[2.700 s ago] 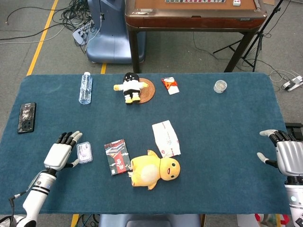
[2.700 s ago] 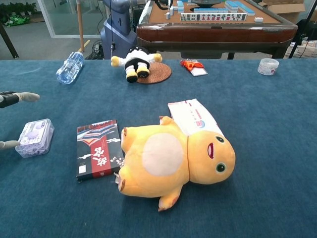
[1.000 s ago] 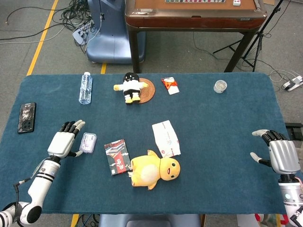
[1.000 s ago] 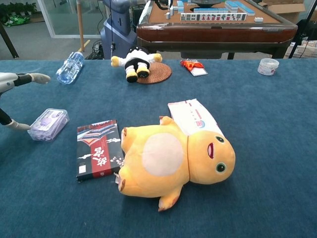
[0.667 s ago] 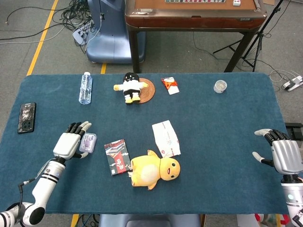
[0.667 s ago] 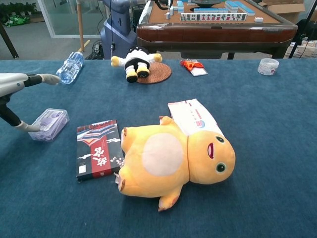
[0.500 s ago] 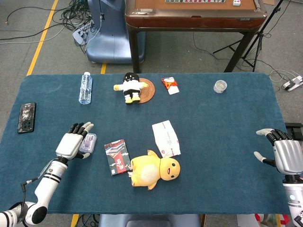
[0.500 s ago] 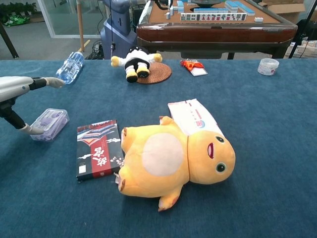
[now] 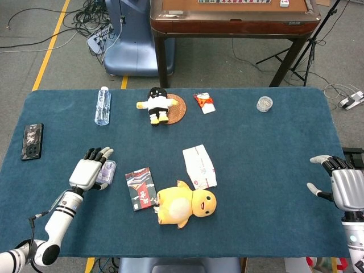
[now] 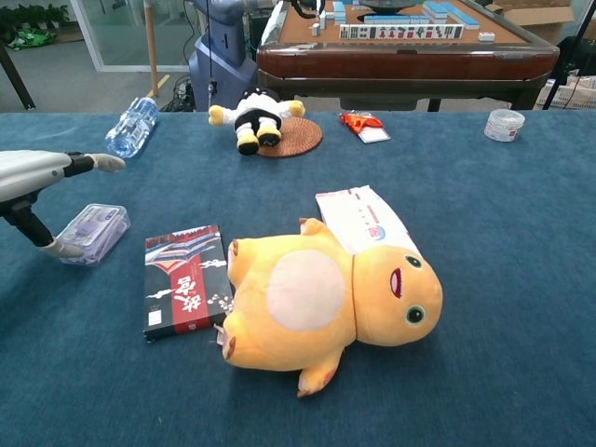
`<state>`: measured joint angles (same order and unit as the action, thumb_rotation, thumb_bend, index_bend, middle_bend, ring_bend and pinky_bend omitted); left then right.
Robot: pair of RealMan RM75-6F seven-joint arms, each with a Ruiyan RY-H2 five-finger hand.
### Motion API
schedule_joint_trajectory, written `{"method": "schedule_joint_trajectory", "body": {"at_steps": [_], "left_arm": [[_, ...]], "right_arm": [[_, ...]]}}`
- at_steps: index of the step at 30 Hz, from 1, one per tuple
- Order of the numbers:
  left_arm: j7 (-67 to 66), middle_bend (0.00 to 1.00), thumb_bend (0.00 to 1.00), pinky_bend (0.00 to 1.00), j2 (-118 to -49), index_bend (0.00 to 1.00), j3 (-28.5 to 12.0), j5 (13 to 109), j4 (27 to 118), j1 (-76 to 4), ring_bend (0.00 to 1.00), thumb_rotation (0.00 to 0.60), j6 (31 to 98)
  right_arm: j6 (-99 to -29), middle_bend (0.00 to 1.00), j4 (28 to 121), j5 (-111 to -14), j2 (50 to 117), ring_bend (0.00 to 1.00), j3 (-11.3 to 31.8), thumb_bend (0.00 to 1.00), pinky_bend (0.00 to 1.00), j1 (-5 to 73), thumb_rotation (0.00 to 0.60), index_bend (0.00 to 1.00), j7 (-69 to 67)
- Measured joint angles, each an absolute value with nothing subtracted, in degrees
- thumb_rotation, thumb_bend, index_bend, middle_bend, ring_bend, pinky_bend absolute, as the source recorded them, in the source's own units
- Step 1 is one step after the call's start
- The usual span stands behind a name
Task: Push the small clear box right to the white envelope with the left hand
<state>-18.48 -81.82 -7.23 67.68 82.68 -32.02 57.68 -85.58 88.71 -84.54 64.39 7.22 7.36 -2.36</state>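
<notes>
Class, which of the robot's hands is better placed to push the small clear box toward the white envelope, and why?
The left hand: it sits right against the small clear box. The right hand hangs at the table's right edge, well to the right of the white envelope.

Grey floor (image 9: 45, 51), yellow line (image 9: 50, 45), brown mahjong table (image 9: 233, 20) behind.

A blue-clothed worktop (image 9: 267, 159) is carrying everything — a water bottle (image 9: 102, 105), a phone (image 9: 32, 141), a small clear box (image 9: 105, 172), a red-and-black booklet (image 9: 139, 188), a white envelope (image 9: 199, 166), a yellow dinosaur plush (image 9: 185, 205), a woven coaster (image 9: 177, 108), a red packet (image 9: 205, 102) and a small clear plastic tub are lying on it.
</notes>
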Motion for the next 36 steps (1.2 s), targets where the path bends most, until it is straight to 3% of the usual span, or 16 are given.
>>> {"method": "schedule_joint_trajectory", "body": {"at_steps": [21,36], "left_arm": [[-18.05,0.00,0.00,0.00,-84.66,0.00,-11.59,62.31,75.52,-37.68,0.00,0.600,53.36],[-19.04,0.00,0.00,0.00,-79.85,0.00,-8.34,62.20,85.34,-34.64,0.00,0.600,56.10]], "right_arm": [[-84.73,0.37,88.37,-84.18,64.73,0.29,7.24,0.00,0.40,7.71,0.600,0.37,-2.54],[-83.89,0.37,86.82,-84.65,65.79,0.29,7.08,0.00,0.40,8.44,0.600,0.37,-3.83]]}}
